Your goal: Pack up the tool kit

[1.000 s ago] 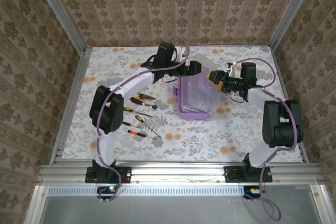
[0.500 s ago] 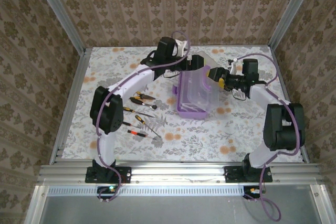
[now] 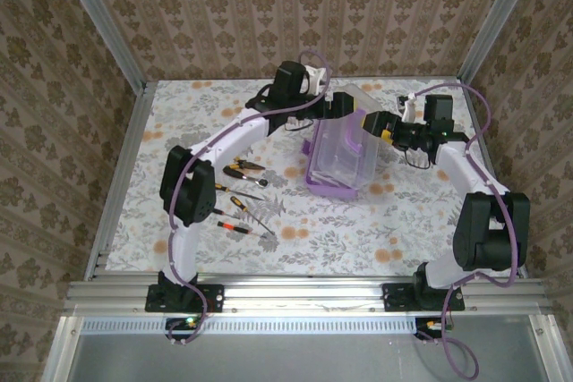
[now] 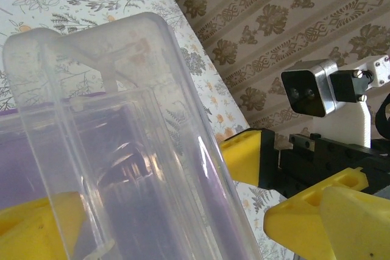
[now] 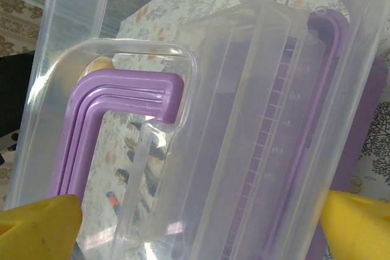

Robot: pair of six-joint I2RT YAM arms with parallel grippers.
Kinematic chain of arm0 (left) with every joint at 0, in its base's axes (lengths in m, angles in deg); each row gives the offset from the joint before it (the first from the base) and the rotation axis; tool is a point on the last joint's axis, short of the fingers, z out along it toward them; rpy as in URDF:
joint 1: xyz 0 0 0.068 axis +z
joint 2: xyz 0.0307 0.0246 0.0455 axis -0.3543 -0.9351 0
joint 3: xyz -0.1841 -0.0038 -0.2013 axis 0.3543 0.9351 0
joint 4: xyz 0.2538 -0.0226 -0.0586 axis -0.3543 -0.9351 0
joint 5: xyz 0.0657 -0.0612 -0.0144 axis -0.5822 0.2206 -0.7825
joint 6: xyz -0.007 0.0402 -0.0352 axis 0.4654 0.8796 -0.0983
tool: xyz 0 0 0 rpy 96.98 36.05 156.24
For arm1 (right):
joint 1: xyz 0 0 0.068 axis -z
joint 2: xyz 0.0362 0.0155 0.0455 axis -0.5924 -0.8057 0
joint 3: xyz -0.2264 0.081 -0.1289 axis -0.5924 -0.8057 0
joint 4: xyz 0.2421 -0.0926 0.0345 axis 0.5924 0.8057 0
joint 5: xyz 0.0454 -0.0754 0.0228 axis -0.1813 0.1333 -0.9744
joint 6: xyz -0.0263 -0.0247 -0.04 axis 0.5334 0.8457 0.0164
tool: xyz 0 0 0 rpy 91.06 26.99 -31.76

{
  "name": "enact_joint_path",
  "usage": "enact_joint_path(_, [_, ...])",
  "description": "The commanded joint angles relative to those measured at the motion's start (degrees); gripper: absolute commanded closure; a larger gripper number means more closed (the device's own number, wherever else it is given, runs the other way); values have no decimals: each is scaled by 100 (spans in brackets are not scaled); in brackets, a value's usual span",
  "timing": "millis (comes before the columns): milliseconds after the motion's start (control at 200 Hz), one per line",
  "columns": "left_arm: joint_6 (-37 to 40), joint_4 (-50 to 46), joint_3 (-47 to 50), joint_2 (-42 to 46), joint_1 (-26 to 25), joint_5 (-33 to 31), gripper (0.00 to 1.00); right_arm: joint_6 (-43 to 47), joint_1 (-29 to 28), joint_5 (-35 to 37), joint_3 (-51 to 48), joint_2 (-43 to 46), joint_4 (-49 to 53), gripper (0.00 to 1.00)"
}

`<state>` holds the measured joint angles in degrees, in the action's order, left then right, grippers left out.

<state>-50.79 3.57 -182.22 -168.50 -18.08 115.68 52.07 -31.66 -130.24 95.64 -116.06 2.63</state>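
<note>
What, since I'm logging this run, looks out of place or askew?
The small purple plastic box sits at a slight angle to the table edges, with its translucent clear lid raised partway. The orange-handled hand tools lie loose on the floral table beside it, not packed. Nothing looks damaged.

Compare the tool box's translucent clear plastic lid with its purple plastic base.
The clear lid is see-through; the purple base is opaque. The lid is tilted up, while the base lies flat on the floral-patterned table. Both are rectangular parts of one box.
</note>
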Motion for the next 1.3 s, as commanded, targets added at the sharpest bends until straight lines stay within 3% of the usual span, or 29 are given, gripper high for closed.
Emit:
enact_joint_path(0, [-57,59,-181,-2,-52,171,0,173,-5,123,25,-114,8,0])
enact_joint_path(280, [-66,45,-181,-10,-59,171,0,264,-45,1468,139,-212,626,0])
enact_joint_path(535, [-108,87,-198,-35,-63,171,0,201,42,1853,-196,184,437,0])
enact_joint_path(855, [-92,9,-449,-169,-143,338,0,588,210,1654,-226,964,899,0])
enact_joint_path(1110, [12,-214,-729,-257,-228,312,0,560,210,835,-402,1074,508,0])
enact_joint_path(1295, [-17,-149,-608,-266,-246,303,0,638,81,897,-328,971,546,0])
